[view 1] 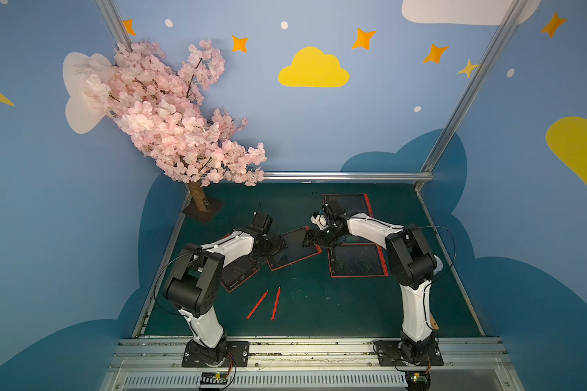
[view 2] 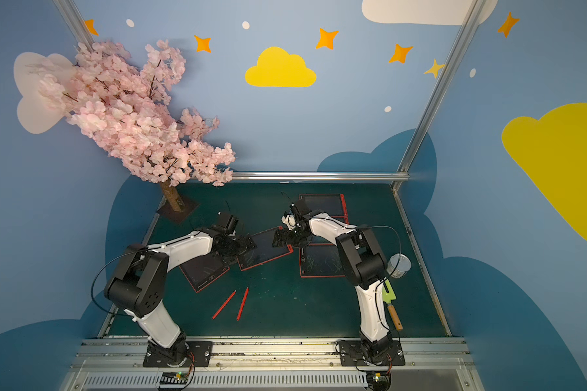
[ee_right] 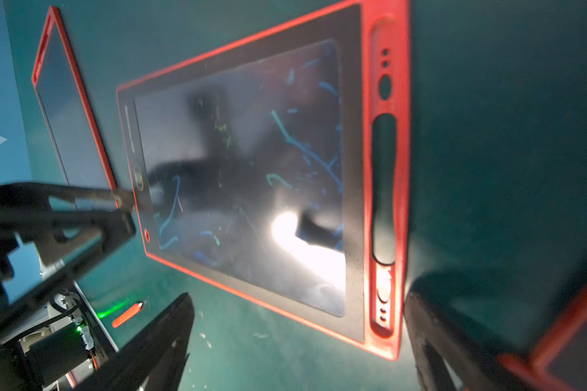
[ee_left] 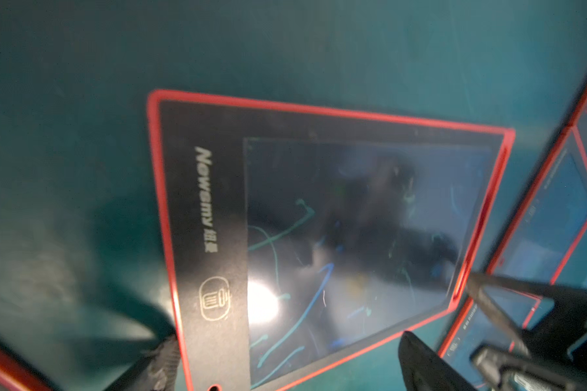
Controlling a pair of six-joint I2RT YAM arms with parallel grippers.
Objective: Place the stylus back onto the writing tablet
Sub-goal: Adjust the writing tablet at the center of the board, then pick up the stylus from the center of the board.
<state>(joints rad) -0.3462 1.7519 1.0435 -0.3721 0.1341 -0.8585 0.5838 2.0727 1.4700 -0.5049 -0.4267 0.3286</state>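
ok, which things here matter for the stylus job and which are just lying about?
Job: red stylus, second red stylus, centre tablet with empty stylus slot, left hand and right hand, both open, by it.
Lying about: far tablet, tablet under the left arm, tablet by the right arm, blossom tree, tin, green trowel.

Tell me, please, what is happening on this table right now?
The left gripper and the right gripper, both open and empty, hang over opposite ends of the middle tablet. Its pen slot looks empty. Two red pens lie untouched on the green mat, nearer the robot's side.
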